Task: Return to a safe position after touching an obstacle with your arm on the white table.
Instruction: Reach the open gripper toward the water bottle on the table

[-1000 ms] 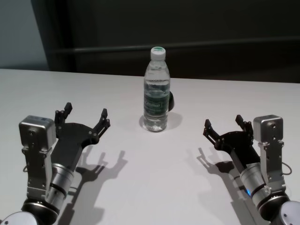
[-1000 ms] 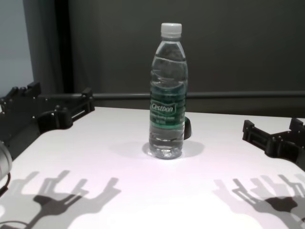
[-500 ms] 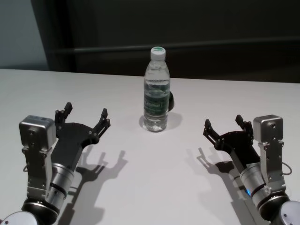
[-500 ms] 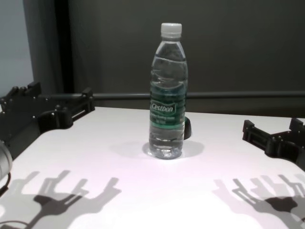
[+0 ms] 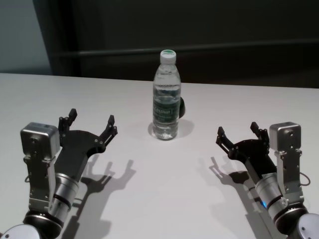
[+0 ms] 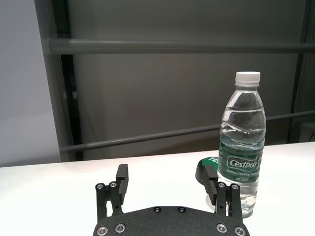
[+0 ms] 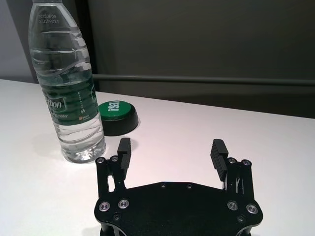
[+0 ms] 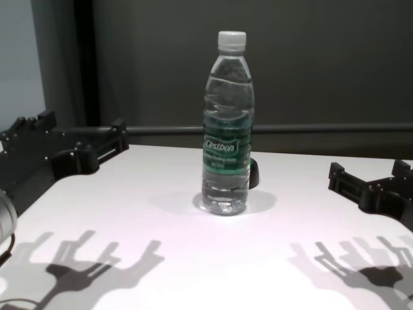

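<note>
The water bottle (image 5: 166, 95) stands upright near the middle of the white table (image 5: 164, 199), well apart from both grippers and farther from the robot than either. The left gripper (image 5: 91, 121) hovers over the table on the bottle's left, its fingers (image 6: 121, 176) spread apart and holding nothing. The right gripper (image 5: 238, 132) hovers on the bottle's right, fingers (image 7: 218, 152) likewise apart and empty. The bottle is capped and holds clear water almost to the neck. A small dark round object with a green top (image 7: 117, 117) sits just behind it.
</note>
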